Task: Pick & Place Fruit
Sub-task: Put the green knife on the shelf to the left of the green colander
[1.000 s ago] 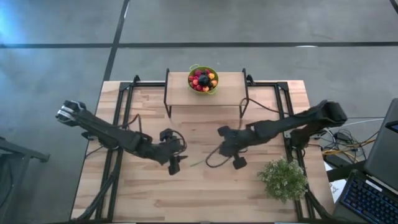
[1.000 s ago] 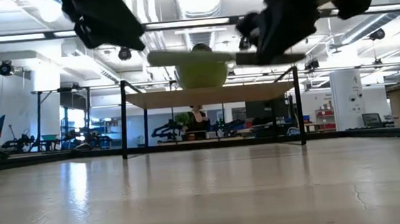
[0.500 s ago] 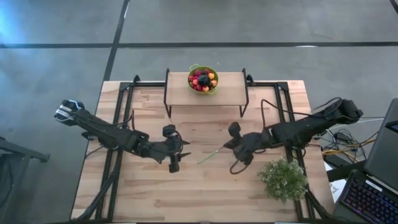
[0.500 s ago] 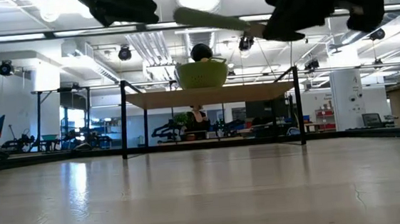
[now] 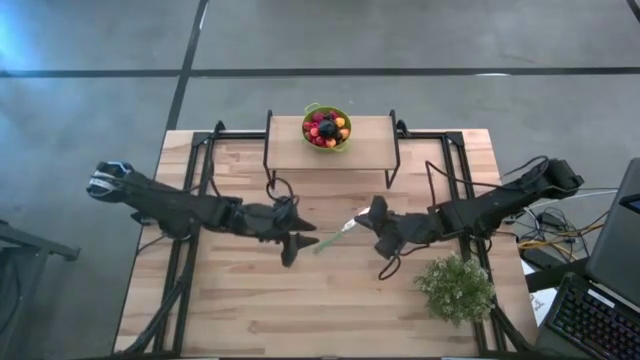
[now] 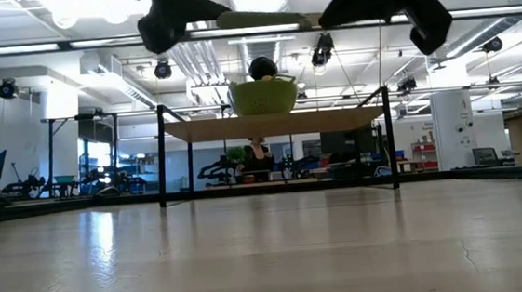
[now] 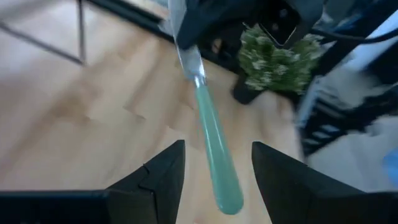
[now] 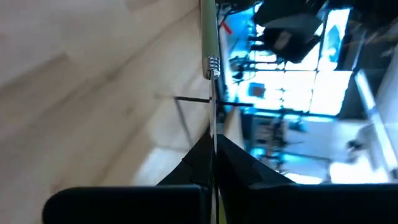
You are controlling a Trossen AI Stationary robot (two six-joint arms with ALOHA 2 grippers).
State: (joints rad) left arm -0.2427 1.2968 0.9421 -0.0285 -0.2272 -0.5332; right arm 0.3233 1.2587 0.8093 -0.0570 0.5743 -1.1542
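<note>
The fruit (image 5: 326, 128) is piled in a green bowl (image 6: 263, 94) on the raised shelf at the table's far side; a dark round piece (image 6: 262, 68) tops the pile. No gripper is near it. Over the table's middle my right gripper (image 5: 368, 222) is shut on a slim green-handled knife (image 5: 335, 238). My left gripper (image 5: 305, 243) faces it, open. Its two fingers (image 7: 163, 177) stand on either side of the handle's free end (image 7: 229, 198) with a gap on each side. My right gripper pinches the knife's metal blade (image 8: 212, 127) between its two fingers, which lie along the knife and come from the table's right side, slanting slightly down. The knife is lifted clear of the table and about level, its green handle (image 6: 260, 18) pointing at my left gripper.
A black-framed wooden shelf (image 5: 375, 140) carries the bowl at the far middle. A bushy pale-green plant (image 5: 456, 288) stands at the near right, close to my right arm. Cables and a laptop (image 5: 600, 305) lie beyond the table's right edge. Bare wood (image 5: 300, 310) fills the near middle.
My right gripper has risen and rolled its wrist, bringing the knife up from low over the table, through a tilt, to level. My left gripper has moved up and toward the table's right, until its open fingers stand around the handle's end.
</note>
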